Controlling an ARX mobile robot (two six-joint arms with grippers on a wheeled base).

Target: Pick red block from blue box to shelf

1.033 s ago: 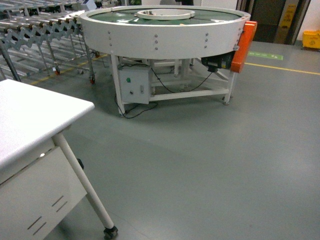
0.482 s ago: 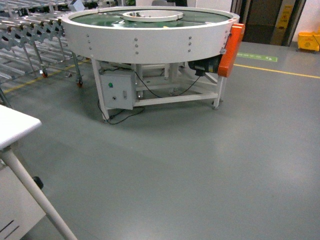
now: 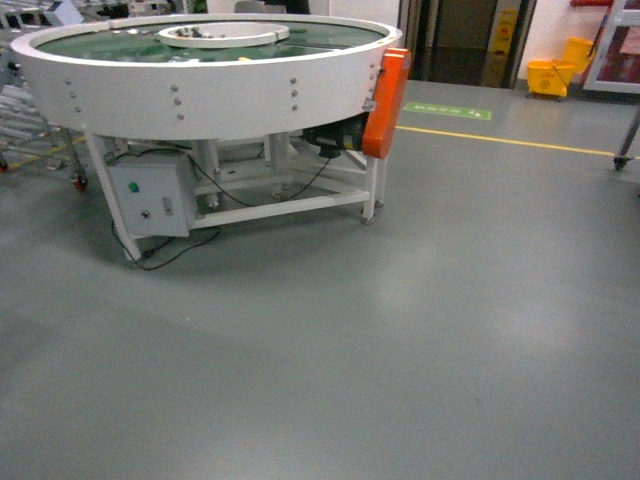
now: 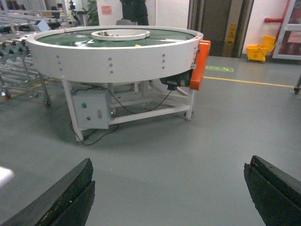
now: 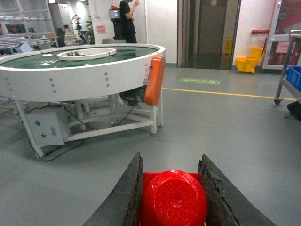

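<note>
In the right wrist view the red block point(image 5: 173, 200), glossy with a round stud facing the camera, sits between my right gripper's dark fingers. The right gripper point(image 5: 171, 157) is shut on it, above grey floor. In its own wrist view my left gripper point(image 4: 171, 160) is open, its fingers point(image 4: 70, 193) wide apart with only floor between them. Neither gripper shows in the head view. The blue box is out of view. Of the shelf, only a steel post on a castor point(image 5: 284, 66) shows at the far right, with a dark blue crate point(image 5: 294, 75) on it.
A large round white conveyor table point(image 3: 200, 85) with an orange guard point(image 3: 385, 100) and a grey control box point(image 3: 150, 200) stands ahead on the left. A yellow floor line point(image 3: 500, 140) and a yellow mop bucket point(image 3: 555, 75) lie beyond. A person point(image 5: 127, 19) stands behind the conveyor.
The head view has swung to the right: the white-topped table has left the frame on the left and the round conveyor has shifted left. The rack post has come into view at right.
</note>
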